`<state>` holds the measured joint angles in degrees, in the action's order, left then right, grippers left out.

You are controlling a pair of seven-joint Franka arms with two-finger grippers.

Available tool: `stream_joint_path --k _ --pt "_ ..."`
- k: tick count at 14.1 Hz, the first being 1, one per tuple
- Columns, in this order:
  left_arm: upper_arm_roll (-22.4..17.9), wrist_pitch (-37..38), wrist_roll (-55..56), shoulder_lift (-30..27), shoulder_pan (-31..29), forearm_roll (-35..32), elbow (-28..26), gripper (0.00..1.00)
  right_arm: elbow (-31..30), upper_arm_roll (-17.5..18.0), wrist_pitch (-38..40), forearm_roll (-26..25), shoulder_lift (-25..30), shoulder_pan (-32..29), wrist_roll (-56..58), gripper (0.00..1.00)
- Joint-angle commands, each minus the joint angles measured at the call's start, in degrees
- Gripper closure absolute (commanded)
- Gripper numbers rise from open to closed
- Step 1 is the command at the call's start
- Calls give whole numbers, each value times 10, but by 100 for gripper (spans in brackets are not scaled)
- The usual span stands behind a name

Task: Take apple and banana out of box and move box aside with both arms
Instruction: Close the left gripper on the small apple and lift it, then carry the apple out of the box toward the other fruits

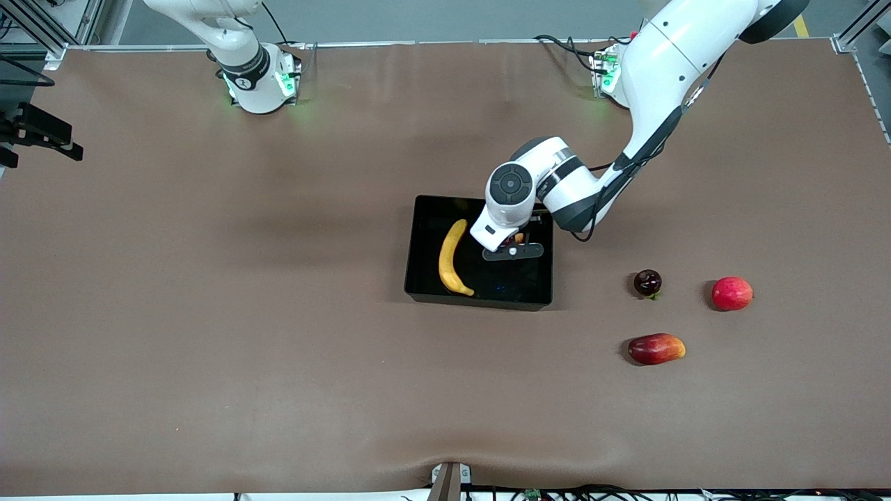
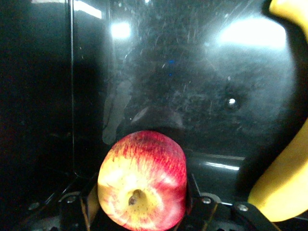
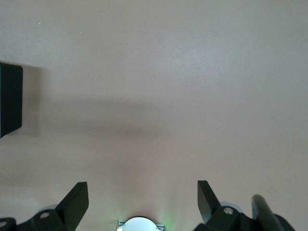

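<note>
My left tool (image 1: 513,245) sits in the box (image 1: 418,275), jaws flanking the apple (image 2: 143,180); whether they grip it, I cannot tell. Apple: rigid, smooth, light; grip across the widest part. Banana (image 1: 451,259) lies beside it. My right tool (image 3: 139,199) waits, jaws wide, above the surface (image 1: 209,313).

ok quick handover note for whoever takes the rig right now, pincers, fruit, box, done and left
Left pincer: down in the box, fingers either side of the apple; a firm grip can't be confirmed.
Right pincer: open, empty, waiting over bare table.
Banana: lying in the box, beside the apple toward the right arm's end.
Done: nothing is out yet.
Left: lift out apple, then banana, then shift the box aside with both arms.
</note>
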<state>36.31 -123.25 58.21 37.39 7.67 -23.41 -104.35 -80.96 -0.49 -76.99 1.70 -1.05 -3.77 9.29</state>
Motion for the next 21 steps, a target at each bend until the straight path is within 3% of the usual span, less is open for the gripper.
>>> stream_joint_path --k 1,7,14,18,21 --pt "2 20 13 -52 -1 -12 4 100 -2 3 3 -6 4 -4 -7 0" --pt "1 194 -91 -131 -28 -10 126 100 -2 3 3 -6 3 -5 -7 0" --pt "3 195 -319 -158 -187 34 136 100 -2 3 3 -6 3 -4 -7 0" --pt "1 187 -407 -132 -261 18 128 100 -2 3 3 -6 3 -3 -7 0" --pt "0 145 -428 -94 -292 -44 122 100 -1 3 3 -6 3 -3 -7 0"
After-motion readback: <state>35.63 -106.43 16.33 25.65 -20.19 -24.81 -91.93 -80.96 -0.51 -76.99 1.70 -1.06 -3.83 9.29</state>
